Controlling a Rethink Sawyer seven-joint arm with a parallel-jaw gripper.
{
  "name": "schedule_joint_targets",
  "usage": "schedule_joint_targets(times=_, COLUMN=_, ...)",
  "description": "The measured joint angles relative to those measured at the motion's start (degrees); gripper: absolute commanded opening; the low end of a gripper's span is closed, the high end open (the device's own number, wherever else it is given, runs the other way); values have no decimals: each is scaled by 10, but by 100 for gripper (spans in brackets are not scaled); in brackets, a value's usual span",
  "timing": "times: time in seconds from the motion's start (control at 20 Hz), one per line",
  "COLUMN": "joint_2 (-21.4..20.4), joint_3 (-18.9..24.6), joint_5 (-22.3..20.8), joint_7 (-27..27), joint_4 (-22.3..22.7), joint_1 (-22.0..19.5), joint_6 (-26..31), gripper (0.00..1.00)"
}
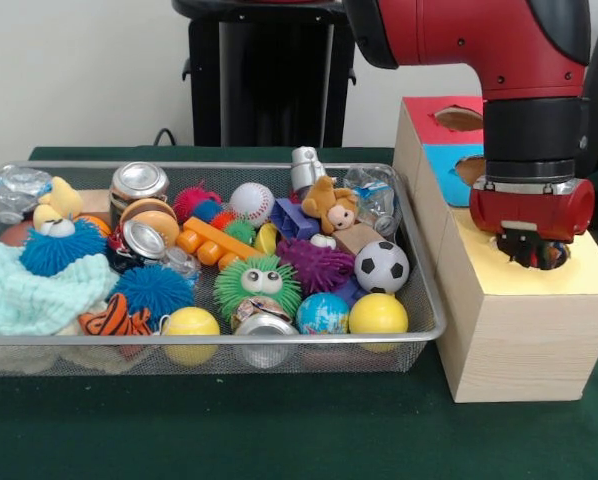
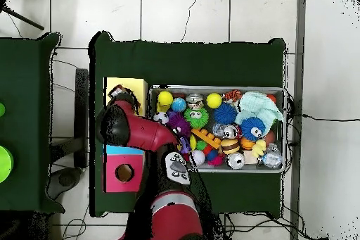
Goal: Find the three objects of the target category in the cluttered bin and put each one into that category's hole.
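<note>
Dark green cloth covers the table (image 1: 279,430), and on my front feed the wire mesh bin (image 1: 424,300) fills the left and centre of the frame, packed with toys. Along its lower edge I see a yellow ball (image 1: 378,314), a globe-printed ball (image 1: 322,313), a second yellow ball (image 1: 191,322) and a green fuzzy toy with googly eyes (image 1: 258,285). A soccer ball (image 1: 382,266) sits just above the first yellow ball, a baseball (image 1: 251,201) lies near the bin's upper middle, and a silver can (image 1: 139,181) stands at upper left. At the right stands the wooden box (image 1: 519,335) with yellow, blue and red tops. My gripper (image 1: 535,252) hangs at the hole in the yellow top (image 1: 589,270), at the right of the frame; I cannot tell whether it is parted or closed, or whether it carries anything. On the overhead feed the red arm (image 2: 140,130) crosses the box at centre left, with the red top's hole (image 2: 124,173) below it.
</note>
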Motion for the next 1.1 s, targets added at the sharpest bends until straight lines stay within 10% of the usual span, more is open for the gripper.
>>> schedule_joint_targets(times=0.3, joint_2=10, joint_3=-58, joint_5=0, joint_7=0, joint_4=-40, joint_1=42, joint_6=98, gripper=100)
schedule_joint_targets(times=0.6, joint_2=15, joint_3=-133, joint_5=2, joint_7=0, joint_4=-130, joint_1=93, joint_6=315, gripper=100)
schedule_joint_targets(times=1.1, joint_2=21, joint_3=-157, joint_5=-1, joint_7=0, joint_4=-155, joint_1=100, joint_6=354, gripper=100)
